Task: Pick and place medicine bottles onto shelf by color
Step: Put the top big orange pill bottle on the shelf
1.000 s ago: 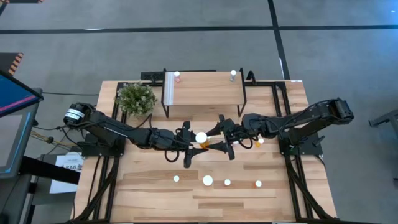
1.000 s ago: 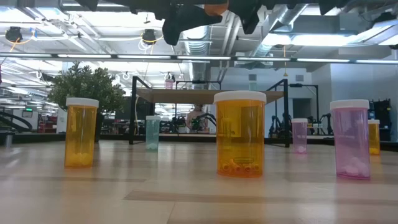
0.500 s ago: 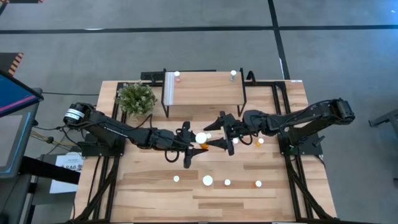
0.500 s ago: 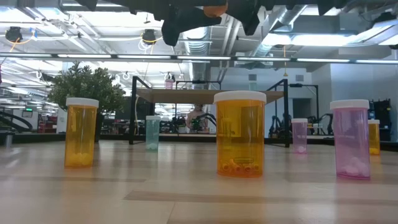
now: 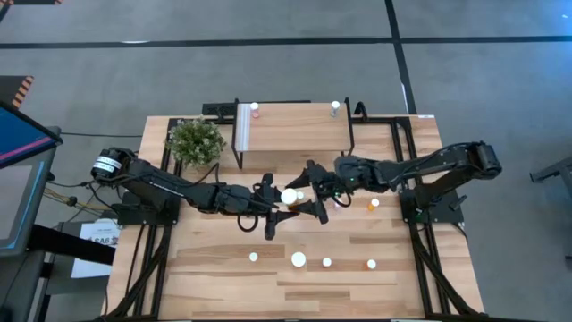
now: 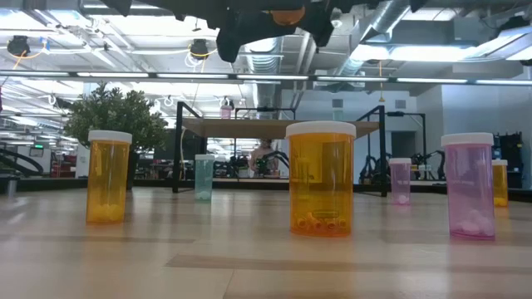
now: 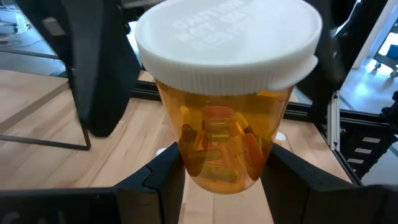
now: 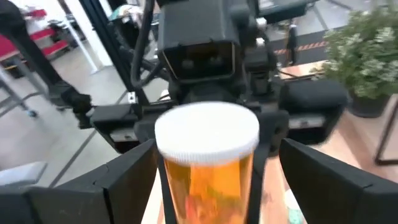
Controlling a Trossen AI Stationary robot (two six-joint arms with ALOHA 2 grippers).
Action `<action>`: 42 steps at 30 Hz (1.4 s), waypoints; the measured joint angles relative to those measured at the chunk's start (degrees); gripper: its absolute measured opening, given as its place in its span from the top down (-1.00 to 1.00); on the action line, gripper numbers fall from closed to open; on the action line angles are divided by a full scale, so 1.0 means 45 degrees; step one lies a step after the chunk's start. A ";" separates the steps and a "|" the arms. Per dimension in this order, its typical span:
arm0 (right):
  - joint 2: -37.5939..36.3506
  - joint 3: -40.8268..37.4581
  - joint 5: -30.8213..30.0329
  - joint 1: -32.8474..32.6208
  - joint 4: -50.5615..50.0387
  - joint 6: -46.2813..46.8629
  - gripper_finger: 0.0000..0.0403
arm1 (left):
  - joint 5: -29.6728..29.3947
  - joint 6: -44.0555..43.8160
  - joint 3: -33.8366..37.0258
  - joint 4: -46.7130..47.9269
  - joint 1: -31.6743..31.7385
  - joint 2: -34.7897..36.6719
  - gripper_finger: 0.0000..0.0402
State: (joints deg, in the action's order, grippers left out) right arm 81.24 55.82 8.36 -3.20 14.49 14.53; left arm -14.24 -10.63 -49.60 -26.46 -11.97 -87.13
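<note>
An orange medicine bottle (image 5: 290,196) with a white cap hangs above the table's middle, in front of the shelf (image 5: 290,127). My left gripper (image 5: 282,206) is shut on it. My right gripper (image 5: 310,190) is open, reaching in from the right. Its two fingers (image 8: 127,180) stand on either side of the same bottle (image 8: 207,162) without touching it. A pink bottle (image 5: 255,110) and a green one (image 5: 335,107) stand on the shelf's top board. In the low view only the bottle's bottom (image 6: 287,13) shows at the top edge. My left gripper pinches the lower part of the bottle's orange body (image 7: 186,163) between its two fingers (image 7: 163,177). The fingers come nearly level from the table's left. The bottle stands upright in the hold, cap up, lifted clear of the table.
Several bottles stand on the table near its front: orange (image 6: 109,176), green (image 6: 204,176), a wide orange one (image 6: 321,178) and two pink ones (image 6: 470,187). Another orange bottle (image 5: 374,204) stands under my right arm. A potted plant (image 5: 195,140) is left of the shelf.
My right gripper has moved toward the table's left, up to the bottle held by my left gripper, and its open fingers now flank it. My left gripper and the bottle have kept still.
</note>
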 joint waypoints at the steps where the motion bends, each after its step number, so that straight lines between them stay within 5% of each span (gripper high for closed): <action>1: 0.0124 0.0169 0.0223 0.0031 -0.0137 -0.0024 -0.74 | 0.0000 -0.0044 0.0000 0.0000 0.0000 0.0000 0.22; 32: 0.0046 0.0571 0.0909 0.0417 -0.0867 -0.0706 0.04 | -0.0369 -0.0389 -0.0005 0.0032 0.0010 0.0010 0.11; 42: 0.0051 0.0571 0.1202 0.0769 -0.0846 -0.0667 -0.02 | -0.0612 -0.1303 -0.0005 0.0654 0.0199 0.0377 0.08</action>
State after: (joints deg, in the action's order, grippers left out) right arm 81.47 58.39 13.76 0.26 10.69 11.53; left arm -16.99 -16.50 -49.63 -23.52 -11.07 -85.44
